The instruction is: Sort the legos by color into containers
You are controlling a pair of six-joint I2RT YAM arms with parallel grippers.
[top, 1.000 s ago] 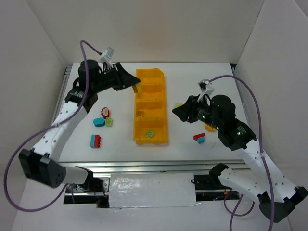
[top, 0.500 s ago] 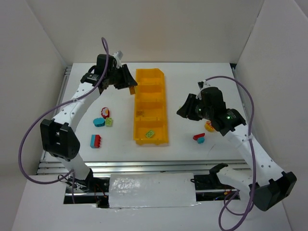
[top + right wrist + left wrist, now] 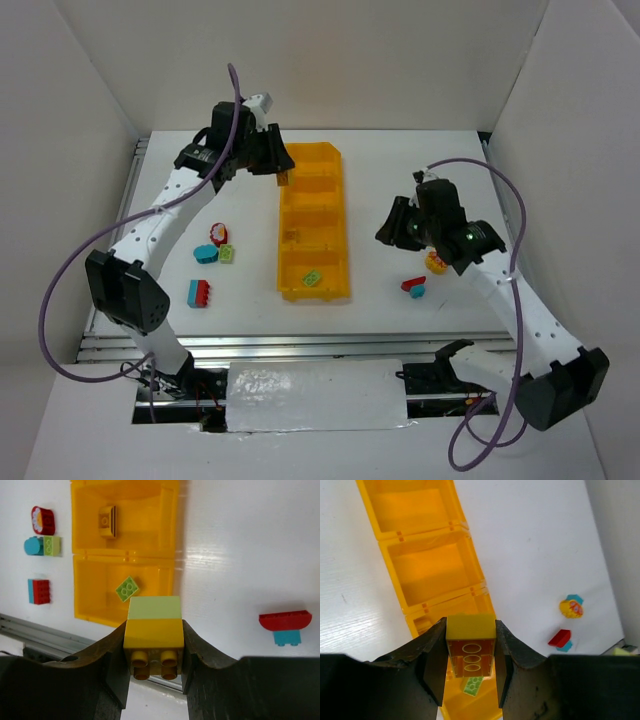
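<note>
**Counter** (image 3: 380,170), white, seen from above; items listed from the 6 o'clock edge to the 12 o'clock edge.

1. **Red-and-teal brick** (image 3: 200,292): lies at 8 o'clock, alone, well left of the bin.
2. **Red arch piece** (image 3: 413,287): lies at 4 o'clock, joined to a small **teal block** (image 3: 287,637).
3. **Bin** (image 3: 312,160): yellow-orange, four compartments in a row. It runs from 6 to 12 o'clock down the middle of the counter.
   - The nearest compartment holds a **light green lego** (image 3: 313,278), lying flat and askew.
   - The next compartment holds a **yellow plate piece** (image 3: 106,521) against its left wall.
4. **Yellow round piece** (image 3: 437,262): lies at 4 o'clock, just beyond the arch and partly under the right arm.
5. **Teal round piece** (image 3: 205,253) and **small green brick** (image 3: 228,253): touching each other at 9 o'clock.
6. **Red round piece** (image 3: 218,234): just beyond that pair.
7. **Right hand** (image 3: 155,625): at 3 o'clock, right of the bin and above the counter. It is clamped on a **yellow-and-green stack** (image 3: 154,619), with the light green brick on the yellow one.
8. **Left hand** (image 3: 470,630): at 11 o'clock, by the bin's left rim near the far compartments. Its fingers are closed on a **yellow brick** (image 3: 470,647).
</note>
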